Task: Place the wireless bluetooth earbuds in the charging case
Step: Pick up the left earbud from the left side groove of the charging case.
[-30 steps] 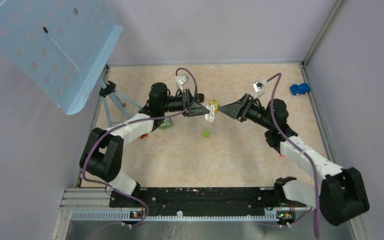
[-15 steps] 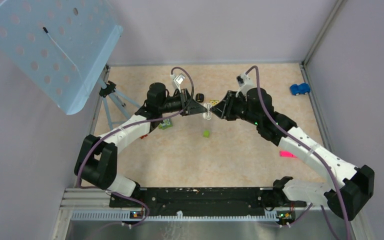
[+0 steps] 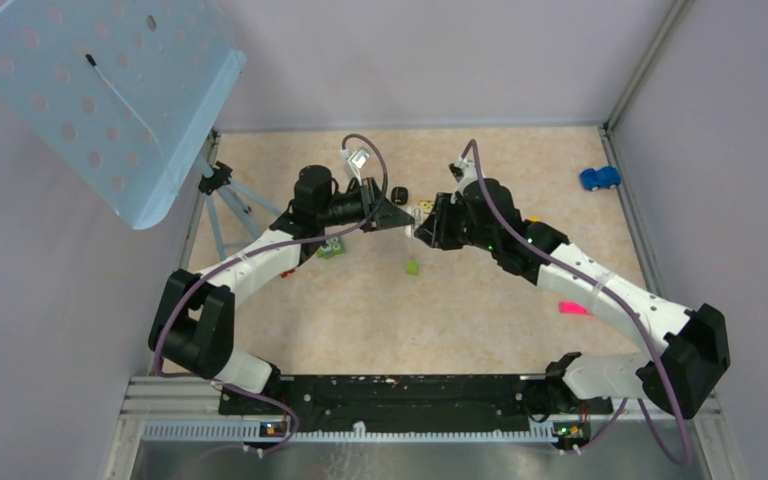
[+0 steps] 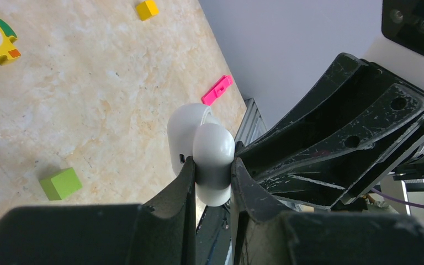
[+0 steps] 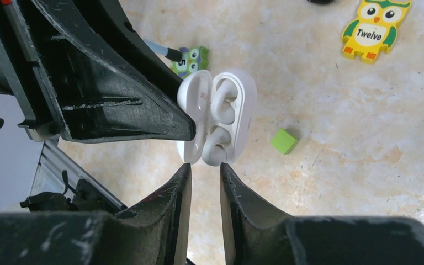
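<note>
My left gripper [image 3: 407,215] is shut on the white charging case [image 4: 201,146] and holds it above the table with the lid open. In the right wrist view the case [image 5: 234,110] shows two white moulded hollows, with the lid [image 5: 195,102] beside them. My right gripper [image 5: 204,165] has its jaws a narrow gap apart with nothing between them, its tips right at the case's lower end. It meets the case from the right in the top view [image 3: 423,230]. No black earbuds are clear. A small black object [image 3: 400,193] lies behind the grippers; I cannot tell what it is.
A green cube [image 3: 413,267] lies below the case. A yellow owl tile [image 5: 376,27], a green owl tile [image 3: 332,247], a pink piece [image 3: 575,308], a blue toy car [image 3: 599,178] and a small tripod [image 3: 225,195] are on the table. A blue perforated panel [image 3: 110,90] hangs upper left.
My right arm has swung left and its gripper has closed in on the case. My left gripper shifted slightly with the case, then held still.
</note>
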Controlling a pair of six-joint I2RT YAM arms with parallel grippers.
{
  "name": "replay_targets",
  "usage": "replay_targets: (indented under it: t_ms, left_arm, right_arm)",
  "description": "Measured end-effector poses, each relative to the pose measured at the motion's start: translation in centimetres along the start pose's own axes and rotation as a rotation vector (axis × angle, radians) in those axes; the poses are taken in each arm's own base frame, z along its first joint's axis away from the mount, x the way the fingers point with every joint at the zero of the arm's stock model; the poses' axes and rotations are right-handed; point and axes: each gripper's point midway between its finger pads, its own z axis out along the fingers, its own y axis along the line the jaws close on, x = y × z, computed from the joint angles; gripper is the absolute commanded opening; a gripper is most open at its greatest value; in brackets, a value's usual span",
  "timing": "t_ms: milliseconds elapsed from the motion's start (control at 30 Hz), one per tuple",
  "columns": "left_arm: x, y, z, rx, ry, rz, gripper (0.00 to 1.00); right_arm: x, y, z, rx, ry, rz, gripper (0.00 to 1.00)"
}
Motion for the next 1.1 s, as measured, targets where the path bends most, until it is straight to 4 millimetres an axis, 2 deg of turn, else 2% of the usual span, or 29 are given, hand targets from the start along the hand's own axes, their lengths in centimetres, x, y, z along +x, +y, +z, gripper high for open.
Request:
replay_targets:
  t_ms: [267, 433, 1033, 1100]
  left_arm:
    - [0.0, 0.0, 0.0, 0.0, 0.0, 0.007, 0.0]
    - [0.0, 0.1, 0.0, 0.0, 0.001, 0.014, 0.0]
    - [0.1, 0.2, -0.1, -0.008, 0.003, 0.017, 0.0]
    - [0.1, 0.3, -0.1, -0.01, 0.003, 0.016, 0.0]
  right_arm:
    - [-0.8, -0.1, 0.0, 0.02, -0.027, -0.004, 0.2]
    - [-1.4, 0.3, 0.4, 0.015, -0.037, -0.007, 0.23]
    - [-0.5, 0.0, 1.7, 0.056, 0.002, -0.038, 0.21]
    - [-0.5, 0.0, 1.8, 0.068, 0.003, -0.048, 0.16]
